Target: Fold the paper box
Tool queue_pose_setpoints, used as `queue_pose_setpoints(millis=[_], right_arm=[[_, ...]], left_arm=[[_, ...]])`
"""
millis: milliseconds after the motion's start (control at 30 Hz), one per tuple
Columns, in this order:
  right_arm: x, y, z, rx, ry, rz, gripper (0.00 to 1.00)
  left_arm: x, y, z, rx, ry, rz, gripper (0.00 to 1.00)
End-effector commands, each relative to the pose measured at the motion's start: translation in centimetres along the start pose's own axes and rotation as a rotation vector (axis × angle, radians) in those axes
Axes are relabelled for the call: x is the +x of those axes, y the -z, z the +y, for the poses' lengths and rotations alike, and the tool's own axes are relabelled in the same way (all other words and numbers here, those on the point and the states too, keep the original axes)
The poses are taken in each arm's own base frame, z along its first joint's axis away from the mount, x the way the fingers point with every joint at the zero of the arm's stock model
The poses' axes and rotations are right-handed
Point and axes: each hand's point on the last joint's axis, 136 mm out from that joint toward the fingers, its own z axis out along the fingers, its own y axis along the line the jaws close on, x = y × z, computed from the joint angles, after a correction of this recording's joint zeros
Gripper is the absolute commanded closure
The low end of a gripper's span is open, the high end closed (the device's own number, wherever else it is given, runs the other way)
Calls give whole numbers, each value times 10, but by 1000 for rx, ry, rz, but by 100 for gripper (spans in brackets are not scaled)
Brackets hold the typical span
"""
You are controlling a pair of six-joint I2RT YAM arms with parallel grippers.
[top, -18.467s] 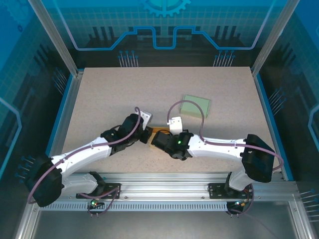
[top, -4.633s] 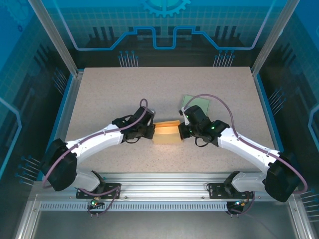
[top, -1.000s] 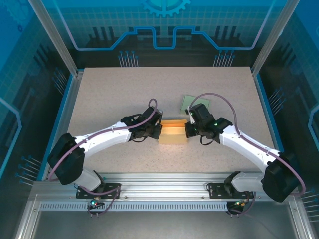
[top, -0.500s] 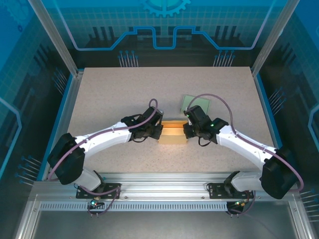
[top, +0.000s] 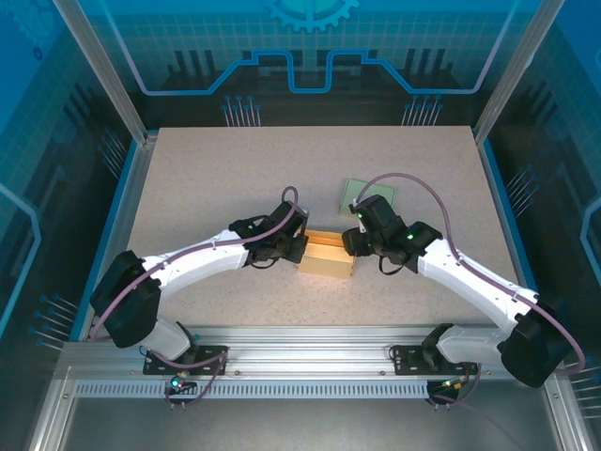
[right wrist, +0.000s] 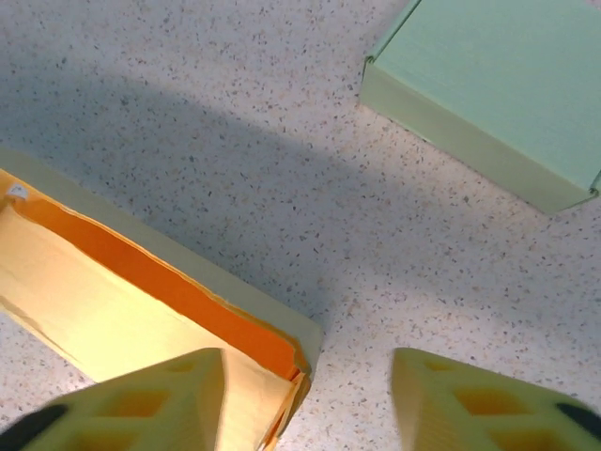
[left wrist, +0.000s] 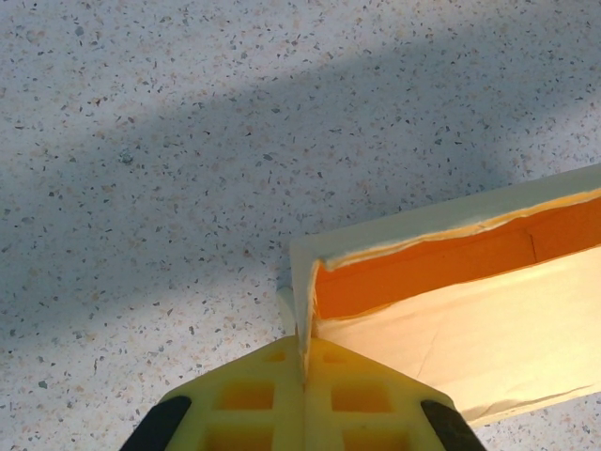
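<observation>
The paper box (top: 326, 254) is a cream tray with an orange inside, lying on the table between the two arms. My left gripper (left wrist: 304, 362) is shut on the box's left end wall (left wrist: 302, 291), pinching it between its yellow fingers. In the top view that gripper (top: 299, 248) sits at the box's left end. My right gripper (right wrist: 310, 390) stands open over the box's right end (right wrist: 300, 348), one finger above the box's inside and the other over bare table. From above, the right gripper (top: 351, 246) sits at the box's right end.
A folded pale green box (top: 369, 197) lies just behind the right arm, also at the upper right of the right wrist view (right wrist: 498, 85). The speckled table (top: 235, 169) is walled by metal posts and blue panels.
The right gripper has opened and let go of the box's right end wall. The left gripper stays pinched on the left wall. The box has barely moved.
</observation>
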Motion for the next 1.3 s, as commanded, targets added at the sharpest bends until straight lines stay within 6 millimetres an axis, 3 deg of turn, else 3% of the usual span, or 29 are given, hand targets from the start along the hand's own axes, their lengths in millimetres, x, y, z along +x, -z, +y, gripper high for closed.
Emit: queue_pose_setpoints(millis=[0,400,633,867,1033,1267], right_arm=[[-2,12,2,-21,-19,14,55],[8,-4,0,23,-52,67,61],[3,-8,5,11,-65,51,75],[9,-13,6,26,-68,76,79],[11,-11,9,28,-63,75,96],[12,-11,16,25,-99,76,100]], left_arm=[[39,-11,7,-33,-43,150,94],[40,-12,7,-35,-42,152,95],[39,-12,7,-33,-40,152,95],[39,-12,7,-32,-37,147,95],[39,-14,7,-30,-29,143,95],[39,-18,1,-23,-27,138,97]])
